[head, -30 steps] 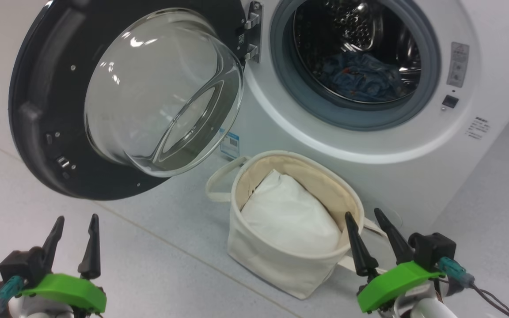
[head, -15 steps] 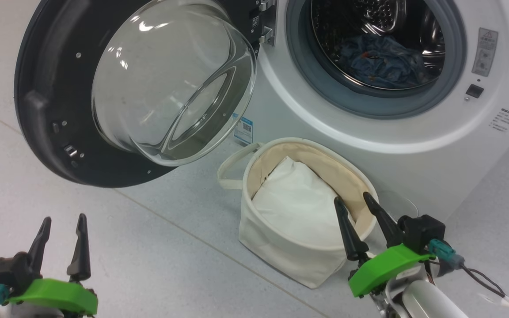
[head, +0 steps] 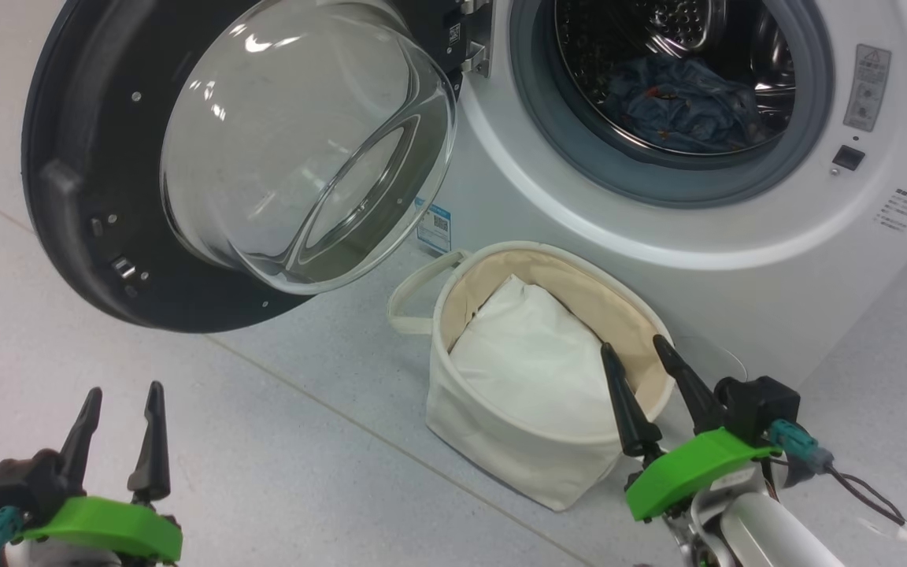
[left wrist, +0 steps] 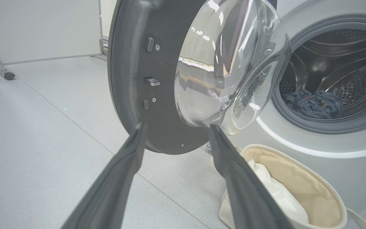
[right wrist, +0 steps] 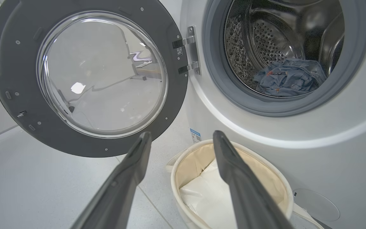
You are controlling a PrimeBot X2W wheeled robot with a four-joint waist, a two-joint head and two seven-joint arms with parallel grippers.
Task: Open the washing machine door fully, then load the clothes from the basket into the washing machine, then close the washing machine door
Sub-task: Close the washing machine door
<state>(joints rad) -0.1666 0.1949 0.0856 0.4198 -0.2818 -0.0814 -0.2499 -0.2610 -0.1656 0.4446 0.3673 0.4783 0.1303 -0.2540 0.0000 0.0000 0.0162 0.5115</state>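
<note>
The washer stands with its door swung wide on the hinge to the left, black rim facing the room and the clear glass bowl bulging outward. Inside the steel drum, behind the grey gasket, the clothes lie bunched at the bottom, a blue heap flecked with orange.

On the grey floor just in front of the washer, below the opening and to the right of the door, sits the basket, upright, one loop handle drooping on its left side. White padding lies inside it against the cream lining. A blue QR sticker shows low on the washer's front, just behind the basket.

The left claw hangs above bare floor at the lower left, well apart from the basket, its two dark fingers spread and empty. In the left wrist view they frame the lower edge of the door.

The right claw sits at the lower right, fingers likewise parted and holding nothing. In the head view its tips overlap the basket's near rim; whether they touch it cannot be told. In the right wrist view the fingers point up toward the open door and drum, with the basket below them.
</note>
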